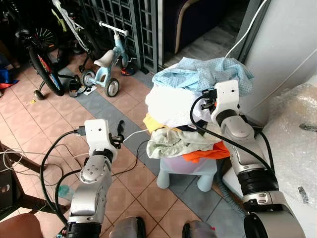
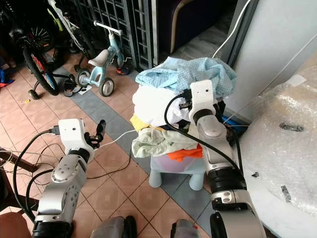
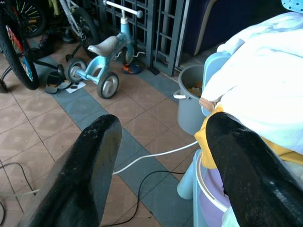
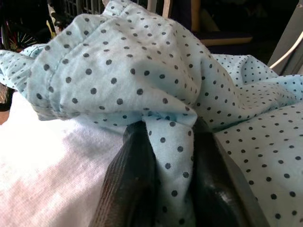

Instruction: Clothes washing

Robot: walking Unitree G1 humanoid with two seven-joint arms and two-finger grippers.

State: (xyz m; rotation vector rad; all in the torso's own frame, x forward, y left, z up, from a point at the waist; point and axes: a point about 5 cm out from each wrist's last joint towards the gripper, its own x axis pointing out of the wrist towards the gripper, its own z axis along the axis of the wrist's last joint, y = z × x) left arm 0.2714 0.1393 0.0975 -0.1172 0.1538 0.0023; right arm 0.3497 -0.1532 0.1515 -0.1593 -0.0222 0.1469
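A heap of clothes is piled in a pale basket on a light blue stool. On top lies a light blue dotted cloth, over a white garment, a pale green one and an orange one. My right gripper is at the top of the heap, shut on a fold of the dotted cloth. My left gripper hangs open to the left of the heap, above the tiled floor, with nothing between its fingers.
A blue child's tricycle and a bicycle stand at the back left by a dark metal grille. A grey bucket sits behind the stool. Cables trail over the floor. Bubble wrap covers a surface at right.
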